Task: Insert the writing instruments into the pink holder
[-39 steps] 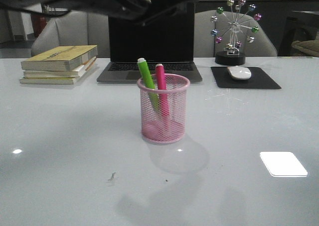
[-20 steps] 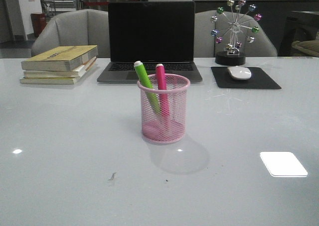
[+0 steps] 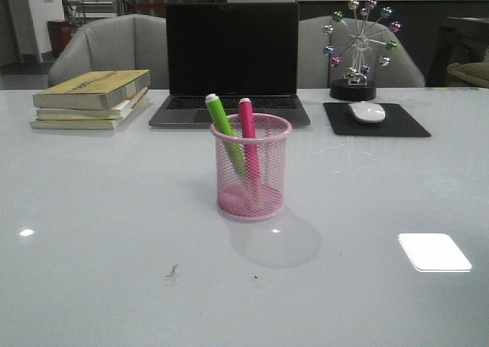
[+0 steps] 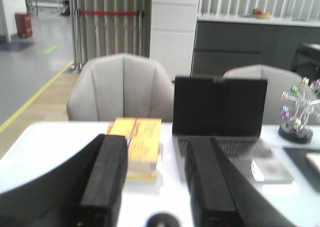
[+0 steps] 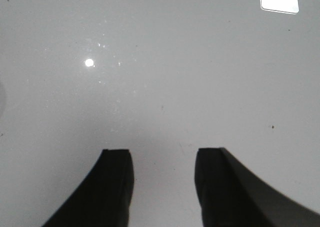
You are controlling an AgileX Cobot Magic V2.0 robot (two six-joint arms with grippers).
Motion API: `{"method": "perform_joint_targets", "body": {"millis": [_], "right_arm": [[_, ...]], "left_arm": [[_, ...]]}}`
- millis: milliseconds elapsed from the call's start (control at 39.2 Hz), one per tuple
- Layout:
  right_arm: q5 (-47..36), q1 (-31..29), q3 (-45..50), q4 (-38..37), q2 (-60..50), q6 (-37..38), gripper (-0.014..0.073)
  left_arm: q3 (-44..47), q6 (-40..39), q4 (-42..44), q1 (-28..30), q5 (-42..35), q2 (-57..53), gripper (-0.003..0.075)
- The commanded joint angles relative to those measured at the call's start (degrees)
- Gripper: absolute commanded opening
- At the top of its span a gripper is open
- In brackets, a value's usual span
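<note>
A: Glossy white tabletop (image 3: 92, 209), office behind it with grey padded chairs (image 3: 107, 45). Open black laptop (image 3: 231, 56) at the back, stack of yellow books (image 3: 90, 98) on its left, black mouse pad (image 3: 376, 120) with a white mouse (image 3: 367, 111) on its right, beaded desk ornament (image 3: 359, 45) behind that.

B: Task items?

A: Round pink wire-mesh holder (image 3: 250, 167) stands upright mid-table, in front of the laptop. Lime green marker (image 3: 224, 125) and hot pink marker (image 3: 247, 125) both sit inside, pale cap ends sticking above the rim. Green one leans left against the rim, likely because the cup is wider than the markers; pink one is nearer upright.

B: Grippers?

A: Neither shows in the front view. Left gripper (image 4: 155, 182) is raised and looks out over the books and laptop, black fingers (image 4: 105, 177) part open, nothing between. Right gripper (image 5: 162, 187) faces bare table, fingers (image 5: 115, 182) also part open, empty.

B: Progress?

A: Looks done. Both markers are in, both arms are clear of the cup, probably so nothing tips it.
</note>
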Motion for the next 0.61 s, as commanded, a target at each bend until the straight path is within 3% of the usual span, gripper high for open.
{"method": "perform_joint_targets", "body": {"millis": [0, 153, 408, 510, 587], "right_arm": [[-3.8, -0.5, -1.7, -0.4, -0.7, -0.3, 0.0413], [-3.6, -0.5, -1.7, -0.4, -0.7, -0.3, 0.0413], [-3.3, -0.5, -1.7, -0.4, -0.7, -0.3, 0.0412], [-3.0, -0.5, -1.7, -0.4, -0.7, -0.3, 0.0354], [-2.9, -0.5, -1.7, -0.4, -0.7, -0.3, 0.0263]], "left_arm": [[3.2, -0.1, -0.6, 0.8, -1.3, -4.8, 0.0351], [9.3, -0.1, -0.5, 1.2, 3.9, -9.8, 0.0351], [13.1, -0.1, -0.5, 1.2, 2.7, -11.9, 0.0351], [13.1, -0.1, -0.5, 1.2, -0.2, -11.9, 0.0351], [13.1, -0.1, -0.5, 1.2, -1.6, -11.9, 0.0351]]}}
